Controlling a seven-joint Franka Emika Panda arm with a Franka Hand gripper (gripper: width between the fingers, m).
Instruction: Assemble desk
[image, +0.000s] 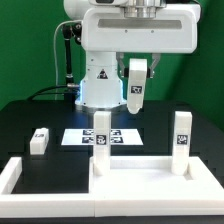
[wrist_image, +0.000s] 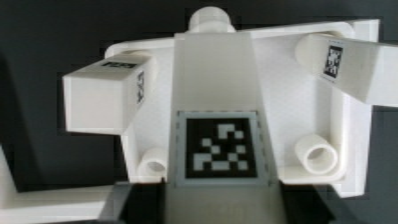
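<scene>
The desk top (image: 140, 180) lies upside down at the front of the table. Two white tagged legs stand upright on it, one towards the exterior view's left (image: 101, 135) and one towards its right (image: 181, 134). My gripper (image: 138, 70) hangs above and behind the top, shut on a third leg (image: 135, 94) that points downward. In the wrist view this held leg (wrist_image: 217, 110) runs between my dark fingers (wrist_image: 150, 198), its tag facing the camera and its threaded tip (wrist_image: 210, 16) at the far end. Behind it lie the desk top (wrist_image: 285, 90) and two round sockets (wrist_image: 317, 155). A fourth leg (image: 39, 140) lies loose on the table.
The marker board (image: 118, 138) lies flat behind the desk top, in front of the robot base (image: 98, 85). A low white border frame (image: 14, 176) runs along the front at the exterior view's left. The tabletop is black.
</scene>
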